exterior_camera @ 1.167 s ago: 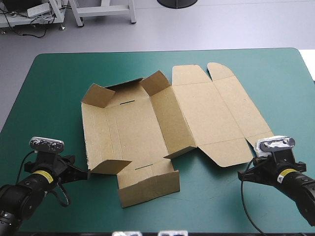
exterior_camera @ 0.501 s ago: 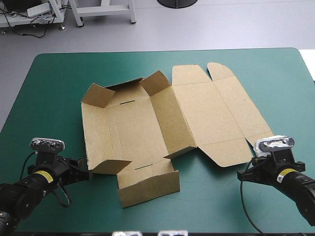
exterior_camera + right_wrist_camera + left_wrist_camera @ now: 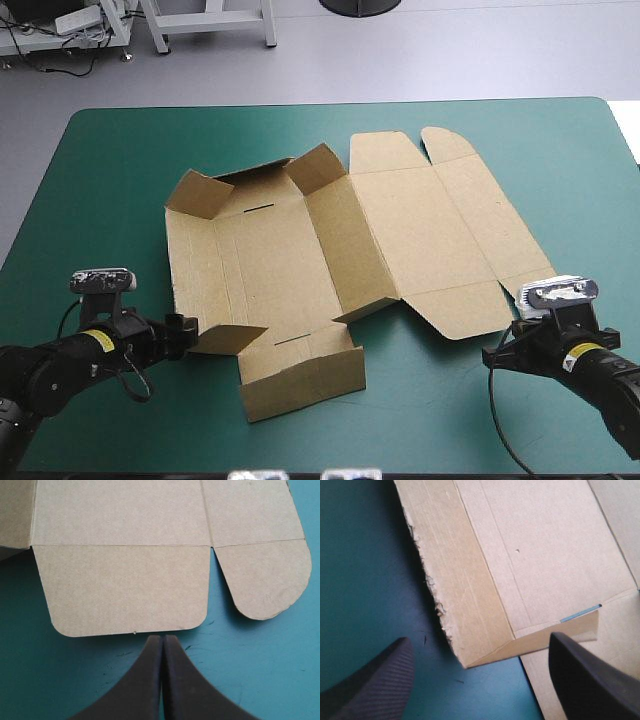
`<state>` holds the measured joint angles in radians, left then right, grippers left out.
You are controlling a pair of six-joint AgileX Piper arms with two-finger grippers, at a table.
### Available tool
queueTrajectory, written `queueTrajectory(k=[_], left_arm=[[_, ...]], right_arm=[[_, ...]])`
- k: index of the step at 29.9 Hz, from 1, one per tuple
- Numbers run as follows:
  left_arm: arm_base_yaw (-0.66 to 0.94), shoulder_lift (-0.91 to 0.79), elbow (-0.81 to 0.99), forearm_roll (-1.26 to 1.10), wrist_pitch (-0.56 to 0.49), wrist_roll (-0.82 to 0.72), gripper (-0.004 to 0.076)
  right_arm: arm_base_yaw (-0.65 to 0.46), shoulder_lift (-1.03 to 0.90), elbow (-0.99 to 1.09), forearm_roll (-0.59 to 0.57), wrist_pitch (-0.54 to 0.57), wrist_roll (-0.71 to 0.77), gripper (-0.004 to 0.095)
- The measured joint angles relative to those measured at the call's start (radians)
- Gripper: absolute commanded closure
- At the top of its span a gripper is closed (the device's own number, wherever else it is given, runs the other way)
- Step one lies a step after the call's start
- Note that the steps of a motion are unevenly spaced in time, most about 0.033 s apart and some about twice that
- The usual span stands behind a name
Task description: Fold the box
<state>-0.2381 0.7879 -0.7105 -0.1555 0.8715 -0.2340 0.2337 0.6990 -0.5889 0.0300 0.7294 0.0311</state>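
Okay, left gripper (image 3: 479, 650) fingers spread wide, nothing pinched. The box's (image 3: 330, 240) near-left corner sits between them, with the half-raised corner flap (image 3: 540, 640) just ahead of one finger. The step looks like taking that flap or the wall beside it, so slide in low with one finger under and one over, and pinch close to the crease. Keep off the ragged edge (image 3: 432, 590) beside the other finger, which would probably crumple. A slot (image 3: 580, 613) lies just past the flap and is likely where it tucks. Right gripper (image 3: 161, 641) fingers pressed together, holding nothing, tip above the bare teal-green cover just short of the flat lid flap (image 3: 125, 590), with a rounded tab (image 3: 265, 580) off to one side. The box lies mid-table (image 3: 100, 180), far flaps up, lid flat. Nothing blocks either approach, though the sheet may slide unless it is pinned.
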Motion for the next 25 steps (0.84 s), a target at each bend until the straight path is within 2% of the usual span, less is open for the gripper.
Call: queueTrajectory(k=[10, 16, 21, 25], left_arm=[[0.029, 0.157, -0.089, -0.114, 0.001, 0.048, 0.0185], [0.243, 0.213, -0.104, -0.343, 0.052, 0.281, 0.0185], [0.489, 0.269, -0.105, -0.484, 0.179, 0.516, 0.0185], [0.546, 0.343, -0.107, -0.549, 0.221, 0.616, 0.0185]], right_arm=[[0.0, 0.0, 0.0, 0.0, 0.0, 0.001, 0.0933], [0.0, 0.0, 0.0, 0.001, 0.002, 0.001, 0.0933], [0.0, 0.0, 0.0, 0.0, 0.003, 0.001, 0.0933], [0.0, 0.0, 0.0, 0.006, 0.0, 0.001, 0.0933]])
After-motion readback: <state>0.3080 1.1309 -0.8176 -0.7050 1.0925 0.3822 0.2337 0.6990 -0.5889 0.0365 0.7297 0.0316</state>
